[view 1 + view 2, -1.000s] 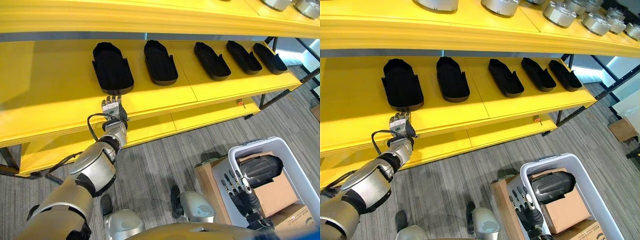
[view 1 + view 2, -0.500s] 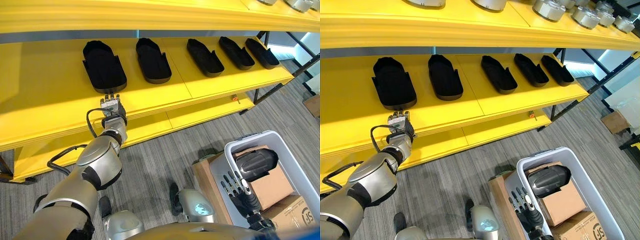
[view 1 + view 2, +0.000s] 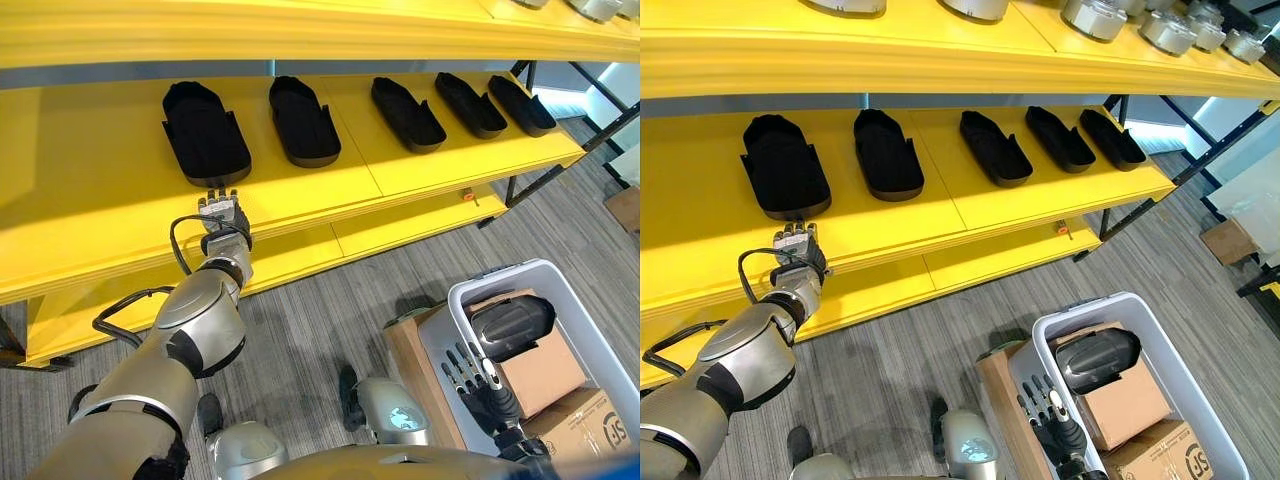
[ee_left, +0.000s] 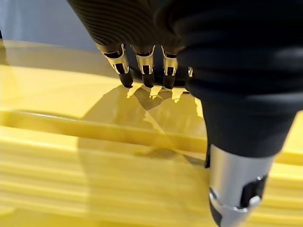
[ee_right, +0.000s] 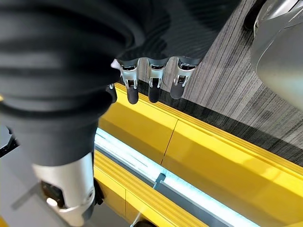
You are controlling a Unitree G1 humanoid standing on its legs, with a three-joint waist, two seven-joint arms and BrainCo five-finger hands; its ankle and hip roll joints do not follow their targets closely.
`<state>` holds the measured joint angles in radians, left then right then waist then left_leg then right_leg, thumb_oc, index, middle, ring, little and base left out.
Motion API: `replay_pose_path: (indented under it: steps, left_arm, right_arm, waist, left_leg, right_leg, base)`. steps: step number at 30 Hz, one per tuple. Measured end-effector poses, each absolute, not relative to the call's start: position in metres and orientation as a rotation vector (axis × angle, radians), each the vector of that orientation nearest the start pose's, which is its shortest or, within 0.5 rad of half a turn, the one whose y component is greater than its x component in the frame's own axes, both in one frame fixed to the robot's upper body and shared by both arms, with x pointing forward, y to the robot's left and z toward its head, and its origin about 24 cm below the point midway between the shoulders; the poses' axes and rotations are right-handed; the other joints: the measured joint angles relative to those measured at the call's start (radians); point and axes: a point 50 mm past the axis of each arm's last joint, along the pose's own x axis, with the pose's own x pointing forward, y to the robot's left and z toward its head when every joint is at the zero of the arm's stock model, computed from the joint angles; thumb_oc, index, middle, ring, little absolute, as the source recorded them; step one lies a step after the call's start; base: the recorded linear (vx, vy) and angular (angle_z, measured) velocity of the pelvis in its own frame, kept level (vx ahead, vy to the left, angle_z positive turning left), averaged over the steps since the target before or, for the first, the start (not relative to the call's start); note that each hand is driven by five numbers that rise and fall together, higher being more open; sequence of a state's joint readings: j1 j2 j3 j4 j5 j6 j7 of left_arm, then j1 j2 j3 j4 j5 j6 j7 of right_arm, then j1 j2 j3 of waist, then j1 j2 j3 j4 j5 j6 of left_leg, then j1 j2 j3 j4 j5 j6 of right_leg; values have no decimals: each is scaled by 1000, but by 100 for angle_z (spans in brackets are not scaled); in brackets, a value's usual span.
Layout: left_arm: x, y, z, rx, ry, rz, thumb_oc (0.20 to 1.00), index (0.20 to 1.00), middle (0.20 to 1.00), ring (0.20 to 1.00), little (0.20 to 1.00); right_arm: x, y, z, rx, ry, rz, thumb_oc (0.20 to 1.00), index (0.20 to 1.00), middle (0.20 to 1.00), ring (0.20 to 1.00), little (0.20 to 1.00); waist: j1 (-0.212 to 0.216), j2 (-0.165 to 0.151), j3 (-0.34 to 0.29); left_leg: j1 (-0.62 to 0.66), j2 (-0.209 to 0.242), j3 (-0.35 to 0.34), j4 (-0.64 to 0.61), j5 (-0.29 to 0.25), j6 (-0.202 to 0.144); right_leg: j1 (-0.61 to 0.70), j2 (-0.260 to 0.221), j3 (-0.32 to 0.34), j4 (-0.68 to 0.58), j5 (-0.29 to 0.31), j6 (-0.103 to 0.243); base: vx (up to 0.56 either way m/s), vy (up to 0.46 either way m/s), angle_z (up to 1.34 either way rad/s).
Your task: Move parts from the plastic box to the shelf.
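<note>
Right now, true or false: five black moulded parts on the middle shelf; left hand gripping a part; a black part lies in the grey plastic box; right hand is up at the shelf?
1. Five black moulded parts lie on the yellow middle shelf. True.
2. The left hand grips a part. False: its fingers are straight at the shelf's front edge, just short of the leftmost part.
3. A black part lies in the grey plastic box. True, on top of a brown cardboard carton.
4. The right hand is at the shelf. False: it hangs open by the box's near wall.
</note>
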<state>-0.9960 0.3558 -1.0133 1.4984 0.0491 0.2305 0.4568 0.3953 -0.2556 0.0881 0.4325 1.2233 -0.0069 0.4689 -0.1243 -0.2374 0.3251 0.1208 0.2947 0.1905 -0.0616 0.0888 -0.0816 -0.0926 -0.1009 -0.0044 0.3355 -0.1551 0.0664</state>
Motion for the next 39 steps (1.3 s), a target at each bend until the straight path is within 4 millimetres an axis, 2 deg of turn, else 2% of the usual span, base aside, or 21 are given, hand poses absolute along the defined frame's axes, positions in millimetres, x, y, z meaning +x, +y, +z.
replay_pose_path:
  steps: [6,8,11,12,13,15,16,17,19,22,23,24,25,26,27,29,31,33,36,39]
  left_arm:
    - [370,247,59,1464,461,322,1000,1000,1000,1000,1000]
    - [369,240,54,1424,475,316,1000,1000,1000,1000,1000]
    - [356,233,27,1389,515,267,1000,1000,1000,1000,1000]
    - [347,226,11,1385,514,230,1000,1000,1000,1000,1000]
    - [344,225,6,1389,516,218,1000,1000,1000,1000,1000]
    - [316,212,-31,1322,530,116,1000,1000,1000,1000,1000]
    - [307,214,-39,1311,533,103,1000,1000,1000,1000,1000]
    - [297,208,-47,1247,510,73,1000,1000,1000,1000,1000]
    - [283,210,-56,1181,529,42,1000,1000,1000,1000,1000]
    - [259,213,-63,959,567,28,1000,1000,1000,1000,1000]
    - [226,222,-49,640,540,82,1000,1000,1000,1000,1000]
    - [203,222,-50,564,549,40,1000,1000,1000,1000,1000]
    - [181,219,-59,553,617,-59,1000,1000,1000,1000,1000]
    - [160,222,-66,536,690,-106,1000,1000,1000,1000,1000]
    - [122,218,-83,386,831,-124,1000,1000,1000,1000,1000]
    - [104,207,-86,263,871,-158,1000,1000,1000,1000,1000]
    - [106,188,-84,40,836,-183,1000,1000,1000,1000,1000]
    - [119,188,-74,10,771,-186,1000,1000,1000,1000,1000]
    - [136,195,-53,-44,620,-135,1000,1000,1000,1000,1000]
    - [153,195,-38,-71,505,-137,1000,1000,1000,1000,1000]
  right_arm:
    - [104,-208,-94,1027,454,-99,1000,1000,1000,1000,1000]
    - [102,-207,-97,1023,474,-106,1000,1000,1000,1000,1000]
    - [98,-208,-101,1022,492,-123,1000,1000,1000,1000,1000]
    - [95,-208,-103,1026,498,-139,1000,1000,1000,1000,1000]
    - [94,-208,-104,1027,501,-141,1000,1000,1000,1000,1000]
    - [100,-206,-104,1024,477,-146,1000,1000,1000,1000,1000]
    - [102,-205,-105,1035,461,-159,1000,1000,1000,1000,1000]
    - [101,-204,-105,1042,455,-168,1000,1000,1000,1000,1000]
    - [106,-206,-103,1038,443,-161,1000,1000,1000,1000,1000]
    - [107,-218,-100,1023,410,-196,1000,1000,1000,1000,1000]
    - [117,-222,-90,1007,357,-167,1000,1000,1000,1000,1000]
    - [113,-229,-88,989,339,-187,1000,1000,1000,1000,1000]
    - [111,-235,-87,967,354,-190,1000,1000,1000,1000,1000]
    - [116,-237,-85,959,346,-177,1000,1000,1000,1000,1000]
    - [128,-228,-82,979,324,-148,1000,1000,1000,1000,1000]
    - [134,-218,-81,1009,318,-124,1000,1000,1000,1000,1000]
    - [146,-196,-82,1066,319,-87,1000,1000,1000,1000,1000]
    - [153,-188,-81,1088,308,-72,1000,1000,1000,1000,1000]
    - [150,-185,-88,1104,322,-124,1000,1000,1000,1000,1000]
    - [144,-188,-96,1079,367,-152,1000,1000,1000,1000,1000]
  waist:
    - [-7,4,-11]
    - [3,9,-23]
    - [3,22,-65]
    - [5,36,-92]
    - [0,41,-106]
    - [26,83,-154]
    - [31,94,-164]
    - [14,102,-179]
    - [32,125,-204]
    - [30,142,-222]
    - [18,153,-220]
    - [23,161,-226]
    - [34,157,-233]
    - [41,157,-232]
    - [69,155,-224]
    - [81,150,-227]
    - [99,155,-229]
    - [100,158,-230]
    - [100,160,-234]
    - [96,176,-260]
  left_leg:
    - [-1,0,7,12,-1,-1]
    - [-1,-1,6,11,-1,-1]
    - [-1,-3,5,7,-2,-3]
    - [1,-4,2,5,-4,-4]
    - [1,-4,1,-1,-5,-4]
    - [11,-7,-10,-5,-6,-2]
    - [18,-8,-11,-7,-8,-4]
    - [25,-10,-12,-8,-11,-4]
    - [20,-16,-22,-10,-12,-5]
    - [32,-18,-25,-22,-13,-5]
    - [52,-20,-8,-34,-13,-5]
    - [48,-17,-16,-33,-18,0]
    - [44,-17,-22,-34,-19,2]
    - [37,-17,-26,-31,-19,3]
    - [34,-27,-31,-31,-16,7]
    - [33,-33,-37,-31,-16,7]
    - [34,-35,-38,-32,-15,7]
    - [35,-35,-39,-31,-15,7]
    - [38,-37,-38,-32,-15,8]
    - [54,-37,-38,-31,-15,8]
  right_leg:
    - [-4,2,10,16,1,-2]
    - [-5,0,9,16,1,-1]
    - [-4,-4,6,15,1,5]
    - [-4,-6,1,11,0,6]
    - [-4,-6,1,9,-5,4]
    - [29,-11,-20,-11,1,12]
    - [39,-13,-23,-18,0,12]
    - [46,-15,-23,-26,1,14]
    - [55,-21,-27,-46,3,17]
    - [76,-27,-31,-69,8,20]
    - [98,-23,-25,-83,16,28]
    - [106,-25,-29,-101,15,26]
    - [103,-27,-34,-107,13,29]
    - [100,-27,-36,-110,15,31]
    - [99,-31,-40,-110,20,27]
    - [106,-37,-42,-113,20,30]
    - [112,-44,-40,-123,26,35]
    - [115,-44,-40,-128,30,35]
    - [122,-40,-40,-128,31,34]
    - [140,-38,-40,-141,39,41]
  base:
    - [-10,4,-5]
    - [-2,17,1]
    - [-5,37,4]
    - [-12,51,8]
    - [-22,78,16]
    - [-47,115,13]
    - [-39,108,7]
    - [-31,87,8]
    - [-28,82,11]
    - [-41,91,1]
    - [-30,48,-2]
    - [0,0,0]
    - [-46,47,19]
    - [-66,58,13]
    - [-95,73,8]
    - [-65,38,10]
    - [-60,25,4]
    - [-118,65,0]
    - [-68,32,-1]
    - [-87,31,0]
